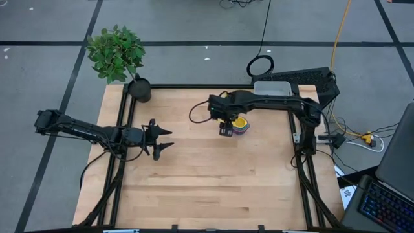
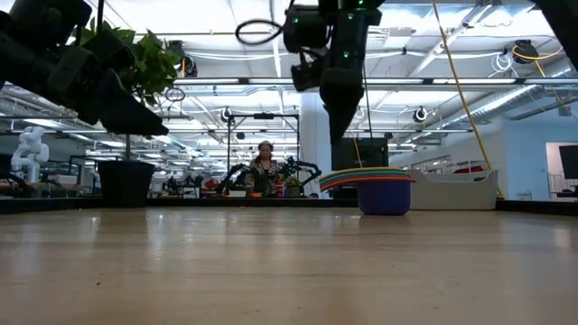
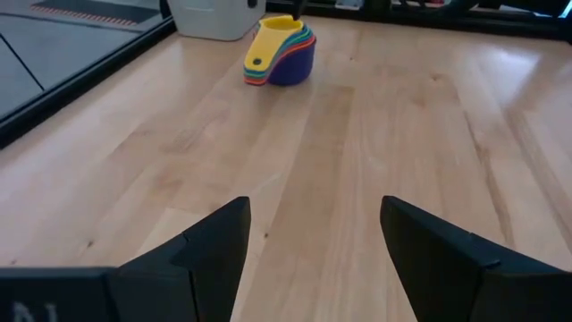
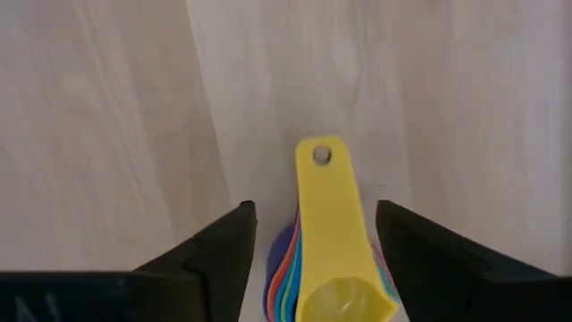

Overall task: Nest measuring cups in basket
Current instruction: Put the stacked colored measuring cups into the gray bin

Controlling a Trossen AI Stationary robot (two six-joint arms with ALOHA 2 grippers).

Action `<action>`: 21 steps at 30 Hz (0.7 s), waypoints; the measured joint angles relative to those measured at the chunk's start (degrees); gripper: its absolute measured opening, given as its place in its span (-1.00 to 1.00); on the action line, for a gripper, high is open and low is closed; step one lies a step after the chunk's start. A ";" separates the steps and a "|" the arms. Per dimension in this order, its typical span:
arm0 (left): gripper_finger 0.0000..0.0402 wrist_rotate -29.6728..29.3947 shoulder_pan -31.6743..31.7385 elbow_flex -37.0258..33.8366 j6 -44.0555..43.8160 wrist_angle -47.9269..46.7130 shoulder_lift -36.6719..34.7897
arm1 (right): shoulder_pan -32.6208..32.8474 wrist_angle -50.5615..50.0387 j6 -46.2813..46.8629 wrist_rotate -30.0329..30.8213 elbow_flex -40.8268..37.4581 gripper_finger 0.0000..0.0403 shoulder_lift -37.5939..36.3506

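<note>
The measuring cups (image 1: pixel 240 124) are nested in one stack that stands on the table on the dark blue bottom cup (image 2: pixel 384 199). The yellow cup (image 4: pixel 335 233) is on top, and the handles (image 2: pixel 361 176) are fanned to one side. The light grey basket (image 1: pixel 272 87) sits at the table's far edge, beyond the stack; the low view shows the basket (image 2: pixel 456 191) beside it. My right gripper (image 4: pixel 313 259) hangs open above the stack, pointing down, with a finger on either side of the yellow handle and touching nothing. My left gripper (image 1: pixel 162 138) waits open over the table's left part.
A potted plant (image 1: pixel 119 58) in a black pot (image 2: pixel 125 181) stands at the far left corner. Black frame rails (image 1: pixel 304 162) run along the table's sides. Bare wood (image 1: pixel 207 181) lies between the stack and the near edge. A person (image 2: pixel 264 167) is in the room behind.
</note>
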 joint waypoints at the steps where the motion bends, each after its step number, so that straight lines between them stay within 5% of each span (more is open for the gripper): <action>1: 0.27 0.01 0.00 0.00 0.11 0.00 0.00 | -0.09 -1.16 -0.09 0.00 0.51 0.14 0.84; 21: 0.27 0.02 0.00 0.00 1.06 -0.41 0.00 | -3.10 -2.12 -0.12 0.09 0.67 0.17 3.92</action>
